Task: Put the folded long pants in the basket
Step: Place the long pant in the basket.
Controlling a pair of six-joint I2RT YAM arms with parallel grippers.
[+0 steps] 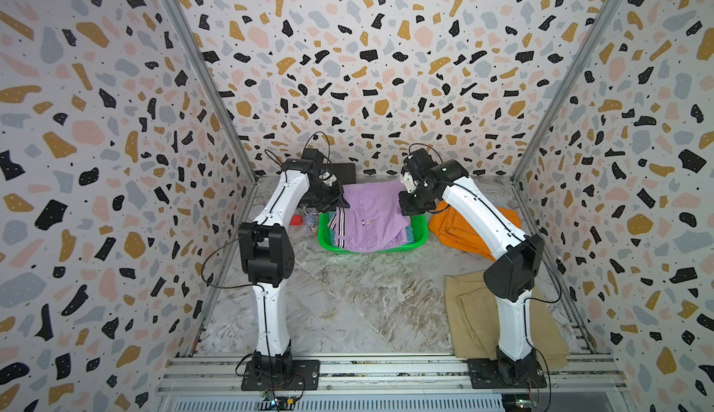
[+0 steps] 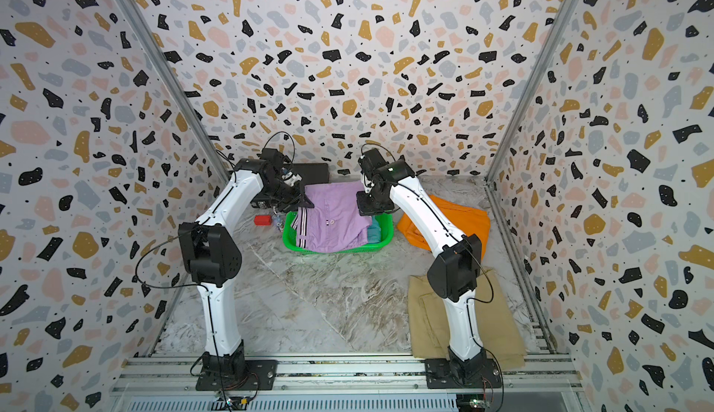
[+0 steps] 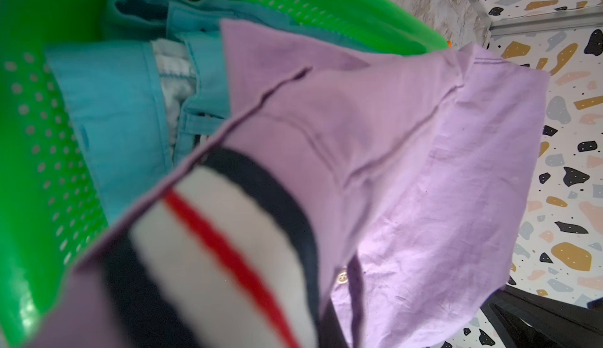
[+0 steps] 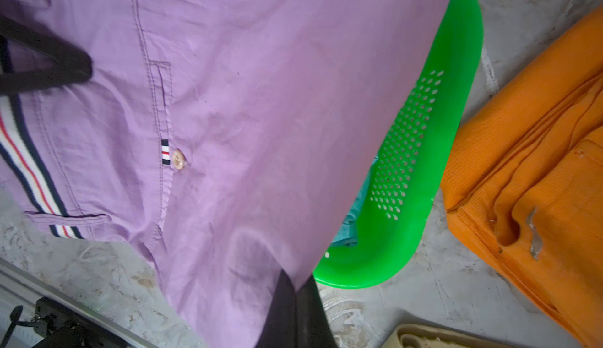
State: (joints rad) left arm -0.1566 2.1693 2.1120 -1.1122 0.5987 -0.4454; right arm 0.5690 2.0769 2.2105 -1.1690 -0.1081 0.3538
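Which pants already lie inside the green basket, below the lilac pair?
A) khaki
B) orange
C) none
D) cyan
D: the cyan pants lie inside the basket beneath the lilac pants; the orange pants and khaki pants lie outside it.

**A robot test cell in a lab, not a lived-in room.**

You worked inside a closed booth. Terrazzo-print panels [image 1: 347,43] shut in three sides, with bare aluminium posts [image 1: 201,62] running along the corners. The worktop [image 1: 347,305] wore a marble-look sheet. The left arm [image 1: 270,321] and right arm [image 1: 510,325], both white and black, stood bolted through black base plates [image 1: 280,375] onto a slotted aluminium rail [image 1: 386,369] at the front edge. Loose cables and a small circuit board [image 1: 278,404] sat exposed just below the rail.
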